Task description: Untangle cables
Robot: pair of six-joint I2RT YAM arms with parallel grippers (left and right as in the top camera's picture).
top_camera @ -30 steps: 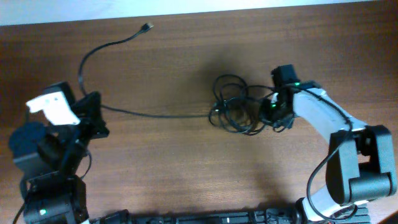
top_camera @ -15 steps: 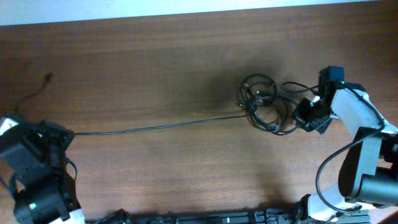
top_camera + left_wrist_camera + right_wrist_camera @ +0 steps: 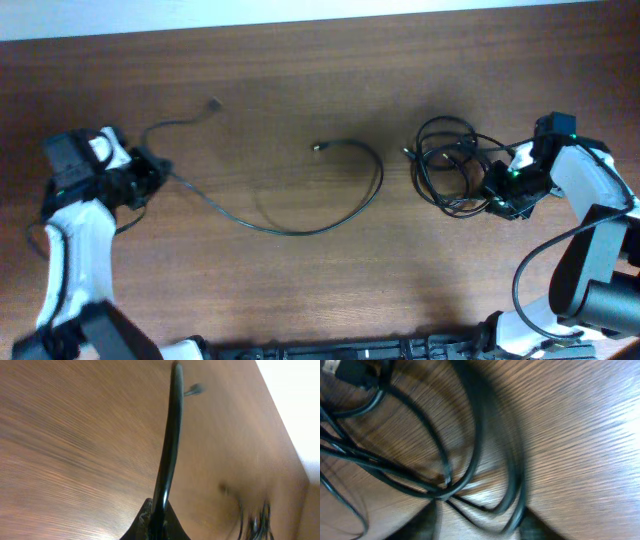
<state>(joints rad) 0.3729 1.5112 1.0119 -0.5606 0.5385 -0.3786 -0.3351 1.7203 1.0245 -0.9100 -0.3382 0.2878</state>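
One thin black flexible cable (image 3: 300,231) is drawn out, the others in a tangled bunch of thin black cords (image 3: 447,170)
The single cable is held up at its left part by the left gripper, the rest trailing on the brown wooden table (image 3: 300,60) in a long open curve: a small plug end (image 3: 213,103) at far left, a dip through the middle, then a hook back to its other plug tip (image 3: 318,147). The bunch sits well apart to the right, several overlapping loops crossing one another, blurred in the right wrist view

A brown wooden table (image 3: 300,290) meets a pale strip (image 3: 200,12) along its far edge.
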